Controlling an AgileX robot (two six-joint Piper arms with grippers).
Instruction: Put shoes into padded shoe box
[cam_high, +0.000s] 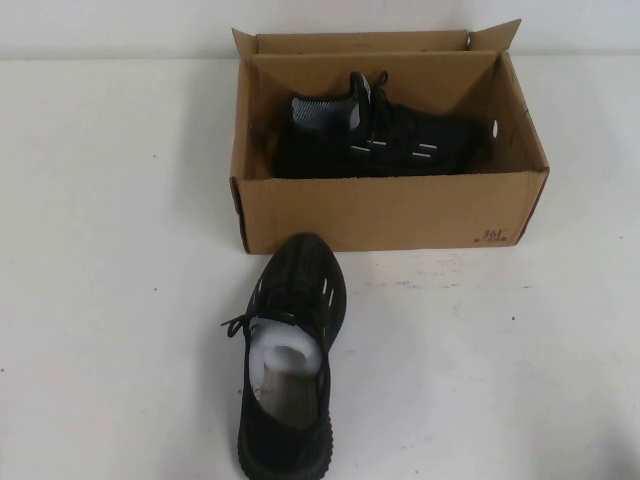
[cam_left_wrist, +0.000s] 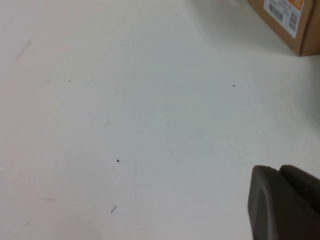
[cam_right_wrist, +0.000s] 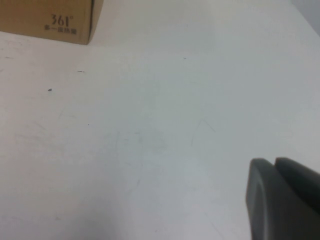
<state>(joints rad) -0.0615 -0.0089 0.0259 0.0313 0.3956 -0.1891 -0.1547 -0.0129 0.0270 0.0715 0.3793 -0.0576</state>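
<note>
The left pincer is seen only as a dark, rounded piece at the edge of the left wrist view, and it is clenched. Nothing is held or touched by it; it hangs over bare white surface, with a corner of the padded shoe box, bearing a white barcode label, visible well apart from it.

The right pincer is likewise shown only as a dark rounded piece in the right wrist view, and it is clenched too. Nothing is gripped or contacted by it. It is poised over bare surface, and a corner of the box printed "361°" is seen well away from it.

Neither arm is visible in the high view, so their poses cannot be judged.

In the high view, the open box stands near the far edge of the surface, about midway along it, with its flaps upright. One shoe lies inside it on its side. The other shoe rests on the surface just in front of the box, its toe pointed at the box's near wall and its heel at the near edge, with white paper stuffing showing in its opening.
</note>
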